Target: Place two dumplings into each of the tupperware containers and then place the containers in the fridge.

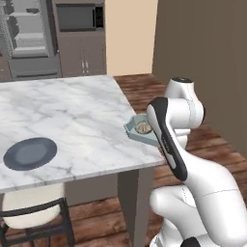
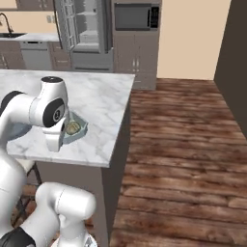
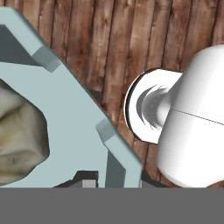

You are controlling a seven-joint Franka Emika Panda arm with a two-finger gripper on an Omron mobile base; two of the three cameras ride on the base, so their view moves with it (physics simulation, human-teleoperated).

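The small pale teal tupperware container [image 1: 135, 131] [image 2: 80, 128] sits at the right edge of the marble table, partly hidden by my arm. A beige dumpling [image 1: 142, 127] [image 2: 72, 128] [image 3: 19, 140] lies inside it. In the hand view my gripper [image 3: 114, 181] is shut on the container's rim [image 3: 116, 159], one dark fingertip on each side of the wall, and wood floor shows past that rim. I cannot tell whether the container rests on the table or is lifted. The fridge [image 1: 29, 38] [image 2: 87, 29] stands far behind the table with its doors open.
A flat grey-blue round plate [image 1: 30, 153] lies near the table's front left. A chair [image 1: 34, 212] stands under that edge. A dark microwave [image 1: 79, 17] [image 2: 136, 17] is built in beside the fridge. Wood floor [image 2: 183, 144] stretches to the table's right.
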